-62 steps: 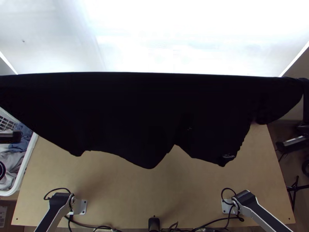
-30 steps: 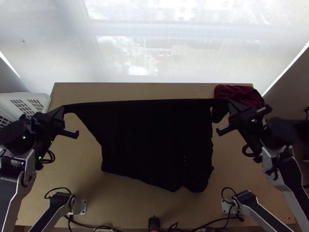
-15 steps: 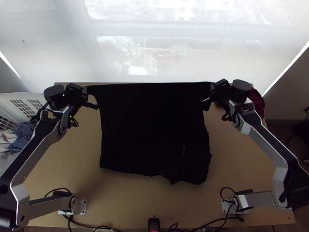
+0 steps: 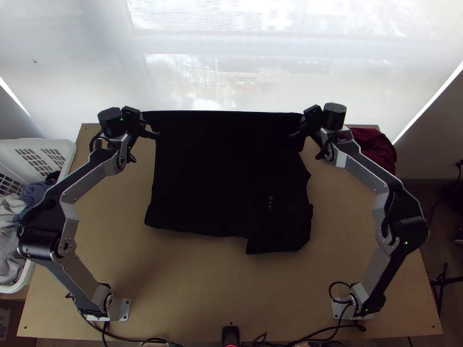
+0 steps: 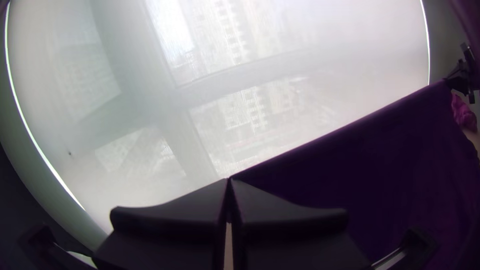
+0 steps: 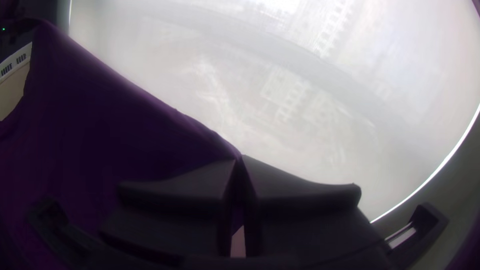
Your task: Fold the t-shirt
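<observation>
Left gripper (image 4: 144, 120) and right gripper (image 4: 302, 119): fingertips pressed together, each clamped on a far corner of t-shirt. T-shirt (image 4: 231, 173): dark, matte cloth, spread over middle of table; far edge stretched straight between corners, near edge uneven, stepped; small pale lettering. Table (image 4: 197, 295): smooth light wood. Beyond: white translucent blind (image 4: 231, 75). Far right: bunched dark-red cloth (image 4: 373, 147), softly creased. Left: slotted white plastic basket (image 4: 70, 147), rumpled blue-grey cloth (image 4: 36, 192) inside.

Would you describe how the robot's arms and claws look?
The left arm and right arm have silver-grey links, black joints, black cables and small green lights; the left claw and right claw each have two wide, flat black fingers.
</observation>
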